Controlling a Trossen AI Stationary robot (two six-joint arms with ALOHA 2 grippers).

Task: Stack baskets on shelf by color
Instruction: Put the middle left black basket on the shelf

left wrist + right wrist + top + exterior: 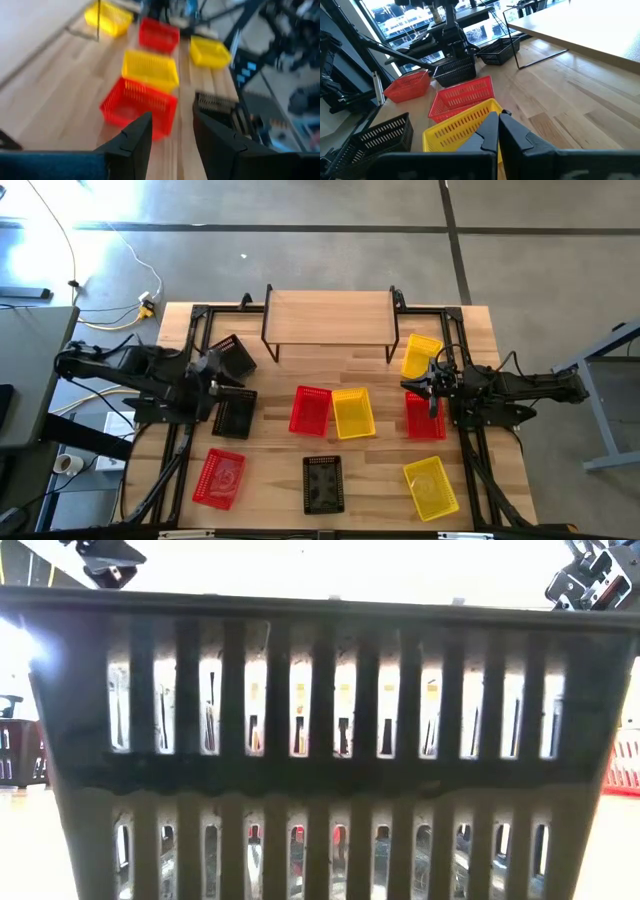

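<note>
Black basket (320,740) fills low view, slotted walls; left pincer (172,135) released, right pincer (498,131) clenched, empty.

Left gripper (212,376) hovers between two baskets (234,356), one behind it near the shelf (330,315), the other (236,414) just before it.

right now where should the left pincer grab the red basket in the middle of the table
Take the red basket by its flared rim, one finger inside and one outside a long wall, coming straight down from above. It sits upright and open-topped, but the yellow basket crowds its right side, so the left long wall, nearer the left pincer, looks the freer choice.
</note>
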